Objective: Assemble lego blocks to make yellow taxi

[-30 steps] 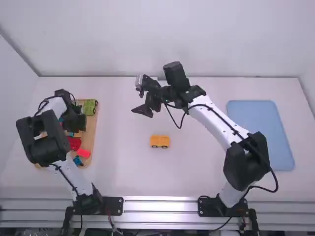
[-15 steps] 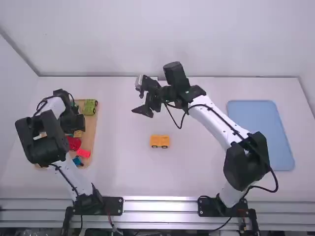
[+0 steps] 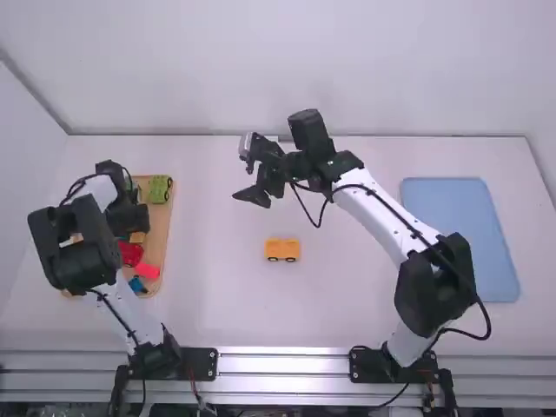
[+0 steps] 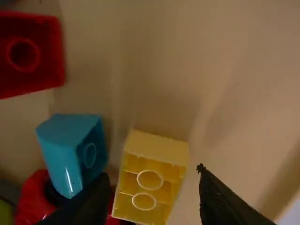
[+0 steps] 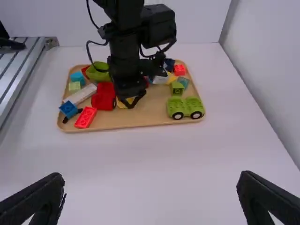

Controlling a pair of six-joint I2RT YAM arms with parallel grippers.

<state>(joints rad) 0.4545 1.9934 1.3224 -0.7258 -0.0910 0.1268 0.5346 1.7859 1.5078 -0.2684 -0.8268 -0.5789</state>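
Note:
Over the wooden tray (image 3: 158,248) hangs my left gripper (image 3: 129,217). In the left wrist view my left gripper (image 4: 153,173) is open, one finger on either side of a yellow brick (image 4: 149,180) whose hollow side shows; no grip on it is visible. The same yellow brick (image 5: 125,102) lies near the left gripper's tip in the right wrist view. A yellow block car base with dark wheels (image 3: 282,250) stands mid-table. My right gripper (image 3: 243,180) is above the table, beyond that car; seen from its wrist, the right gripper (image 5: 151,177) is wide open and holds nothing.
Close to the yellow brick are a blue block (image 4: 70,150) and a red one (image 4: 30,54). A green wheeled piece (image 5: 185,108) and several other coloured blocks share the tray. A blue tray (image 3: 460,239) lies at the right.
My left gripper has shifted slightly over the wooden tray, uncovering a bit more of the yellow brick. The right arm and the yellow car base have stayed where they were.

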